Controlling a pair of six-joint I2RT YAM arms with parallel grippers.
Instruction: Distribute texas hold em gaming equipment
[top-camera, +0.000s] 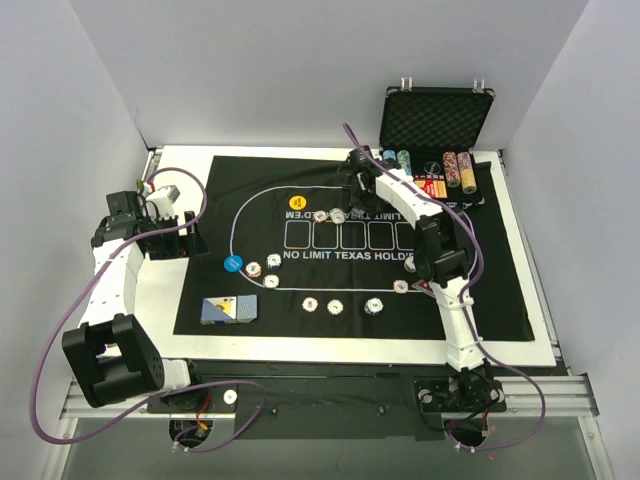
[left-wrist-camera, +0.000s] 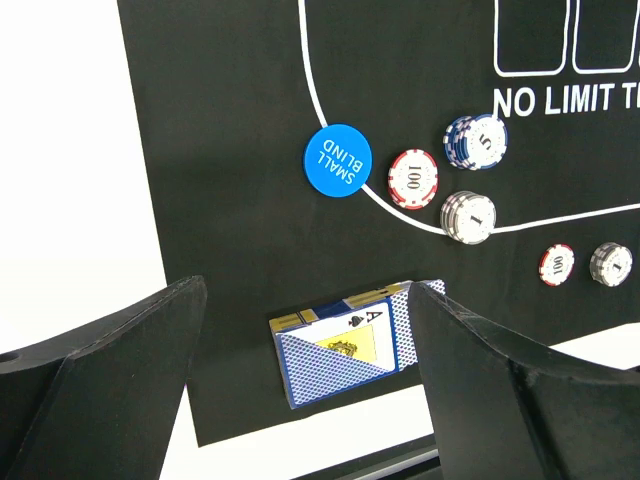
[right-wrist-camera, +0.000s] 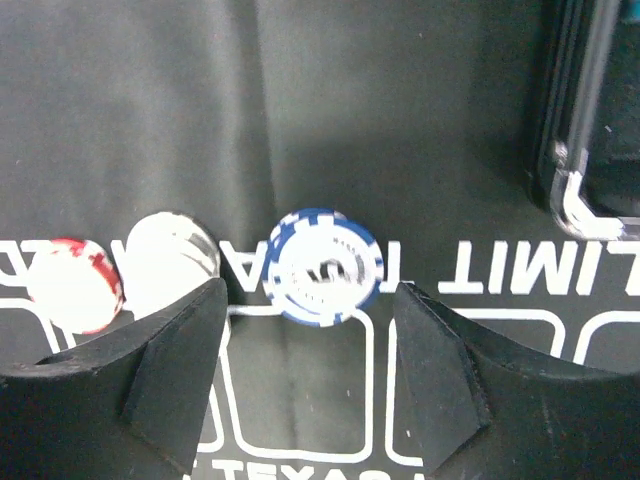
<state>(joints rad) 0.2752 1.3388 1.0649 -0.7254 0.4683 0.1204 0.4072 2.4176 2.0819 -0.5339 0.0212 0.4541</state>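
Observation:
My right gripper (right-wrist-camera: 310, 312) stands open low over the far side of the mat (top-camera: 300, 170). A blue-edged poker chip stack (right-wrist-camera: 325, 268) lies flat just beyond its fingertips, touching neither finger. A white chip stack (right-wrist-camera: 170, 262) and a red chip (right-wrist-camera: 72, 283) lie to its left. From above, that gripper (top-camera: 352, 203) sits to the right of the yellow button disc (top-camera: 297, 203). My left gripper (left-wrist-camera: 305, 300) is open and empty at the table's left (top-camera: 168, 235). Below it lie the card deck (left-wrist-camera: 340, 345), the blue SMALL BLIND disc (left-wrist-camera: 338, 160) and chip stacks (left-wrist-camera: 468, 216).
The open black case (top-camera: 437, 120) stands at the back right, with rows of chips (top-camera: 455, 170) inside it. More chips (top-camera: 335, 304) dot the near curve of the mat's printed line. White walls close in the table on three sides.

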